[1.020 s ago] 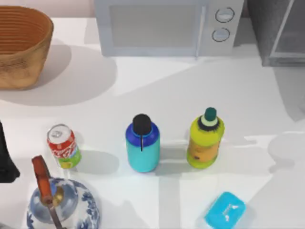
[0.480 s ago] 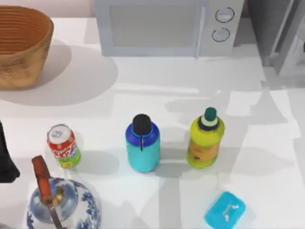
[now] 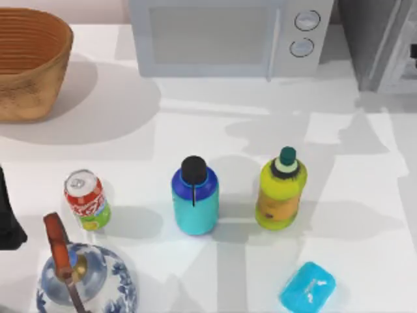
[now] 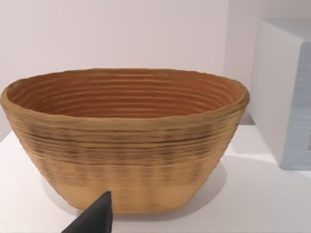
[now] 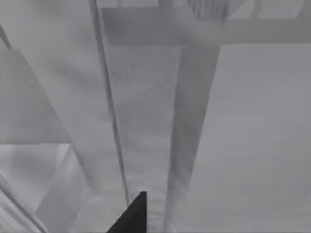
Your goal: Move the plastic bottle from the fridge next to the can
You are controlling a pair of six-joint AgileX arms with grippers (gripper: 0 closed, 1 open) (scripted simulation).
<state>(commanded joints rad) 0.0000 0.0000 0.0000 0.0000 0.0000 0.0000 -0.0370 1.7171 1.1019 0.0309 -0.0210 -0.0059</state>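
A bottle (image 3: 194, 195), blue with a teal base and a black cap, stands upright on the table. It is between the red can (image 3: 86, 199) on its left and a yellow-green bottle (image 3: 281, 189) on its right. The grey fridge (image 3: 381, 42) is at the back right, its pale door panel angled outward. My right gripper (image 5: 131, 216) is close against the fridge's grey frame and door (image 5: 194, 121); a dark bit of that arm (image 3: 413, 51) shows at the right edge. My left arm (image 3: 6, 218) is parked at the left edge, its gripper (image 4: 95, 221) facing the basket.
A woven basket (image 3: 29, 62) sits at the back left, with a grey microwave (image 3: 228, 36) at the back middle. A blue-and-white teapot (image 3: 78, 277) stands at the front left just below the can. A light blue block (image 3: 307, 287) lies at the front right.
The fridge's door panel has swung further outward, and the shadows on the right half of the table have shifted. Bottles, can and left arm have not moved.
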